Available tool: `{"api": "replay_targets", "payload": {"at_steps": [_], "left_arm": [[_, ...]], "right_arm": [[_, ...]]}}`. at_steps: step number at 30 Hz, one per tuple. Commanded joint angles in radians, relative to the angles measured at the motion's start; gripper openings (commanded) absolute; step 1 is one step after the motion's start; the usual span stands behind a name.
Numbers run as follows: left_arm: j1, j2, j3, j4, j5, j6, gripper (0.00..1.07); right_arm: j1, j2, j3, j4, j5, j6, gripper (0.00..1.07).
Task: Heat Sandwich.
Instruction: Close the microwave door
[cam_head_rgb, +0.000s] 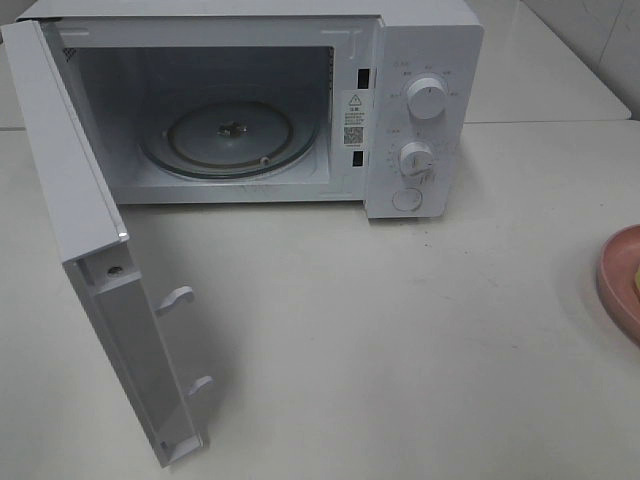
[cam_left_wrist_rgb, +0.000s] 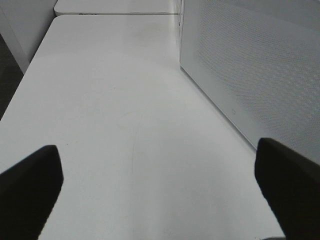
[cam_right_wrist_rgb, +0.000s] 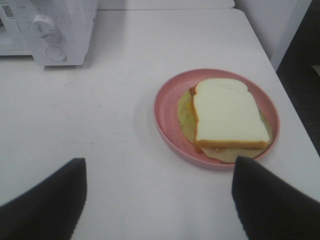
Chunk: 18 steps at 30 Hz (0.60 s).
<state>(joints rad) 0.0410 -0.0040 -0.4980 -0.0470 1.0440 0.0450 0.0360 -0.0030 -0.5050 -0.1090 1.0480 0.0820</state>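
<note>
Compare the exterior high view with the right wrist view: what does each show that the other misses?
Only the exterior view shows the open door, the empty turntable and the upper knob. Only the right wrist view shows the whole sandwich on its plate, and the open right gripper, empty. Both share the microwave, its lower knob, the table and the plate, cut off at the exterior view's edge.

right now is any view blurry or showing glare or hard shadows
Exterior high: sharp, a bright glint on the microwave door edge, soft shadow beneath it. Left wrist: the tool's fingers are dark and blurred. Right wrist: the sandwich is sharp, the plate casts a faint shadow.
</note>
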Motion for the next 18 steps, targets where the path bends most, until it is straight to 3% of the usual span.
{"api": "replay_targets", "payload": {"at_steps": [1, 18], "left_arm": [[0.003, -0.027, 0.004, -0.007, -0.016, 0.0, 1.01], [0.003, -0.005, 0.001, -0.032, -0.02, -0.008, 1.01]], "right_arm": [[-0.007, -0.027, 0.0, -0.003, -0.01, -0.009, 0.76], [-0.007, -0.027, 0.0, -0.003, -0.01, -0.009, 0.76]]}}
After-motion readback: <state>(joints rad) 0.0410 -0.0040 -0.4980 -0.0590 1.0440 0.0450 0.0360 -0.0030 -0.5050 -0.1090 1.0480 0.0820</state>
